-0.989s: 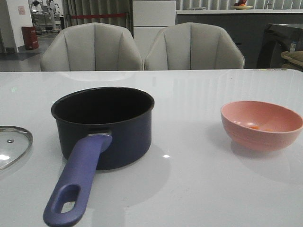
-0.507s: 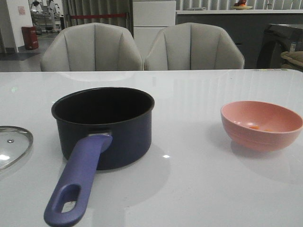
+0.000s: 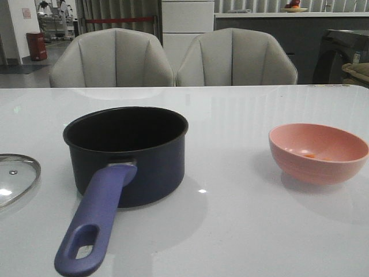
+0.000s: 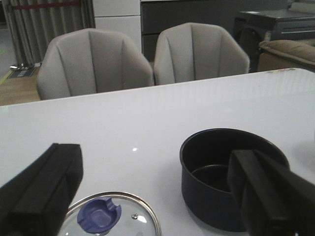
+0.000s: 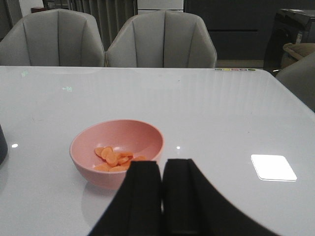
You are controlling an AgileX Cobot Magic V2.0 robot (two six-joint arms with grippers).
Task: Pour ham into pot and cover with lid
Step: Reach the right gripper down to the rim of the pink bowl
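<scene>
The dark navy pot stands left of centre, its long blue-purple handle pointing toward the front edge. Only part of the glass lid shows at the far left, flat on the table. At the right, a pink bowl holds orange-pink ham slices. Neither gripper appears in the front view. My left gripper is open wide above the table, with the lid and its knob below it and the pot beside it. My right gripper is shut and empty, just short of the bowl with the ham.
Two grey chairs stand behind the white table's far edge. A bright light patch lies on the tabletop beside the right gripper.
</scene>
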